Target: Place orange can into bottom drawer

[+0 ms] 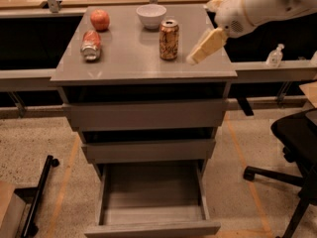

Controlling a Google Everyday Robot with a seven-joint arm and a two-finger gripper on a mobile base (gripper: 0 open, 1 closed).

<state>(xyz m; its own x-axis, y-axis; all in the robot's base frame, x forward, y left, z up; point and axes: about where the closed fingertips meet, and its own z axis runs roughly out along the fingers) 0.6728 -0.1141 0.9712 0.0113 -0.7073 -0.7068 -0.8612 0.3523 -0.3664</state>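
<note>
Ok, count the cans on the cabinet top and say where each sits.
2. The orange can stands upright mid-top, near the bowl. The red can lies on its side at the left, near the apple. The gripper hangs right of the orange can. None seems hidden.

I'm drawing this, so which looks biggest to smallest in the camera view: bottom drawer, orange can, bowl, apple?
1. Bottom drawer, open, by far largest.
2. Orange can and bowl: too alike to rank; can taller, bowl wider.
3. Apple, smallest.
The gripper hovers beside the can.
</note>
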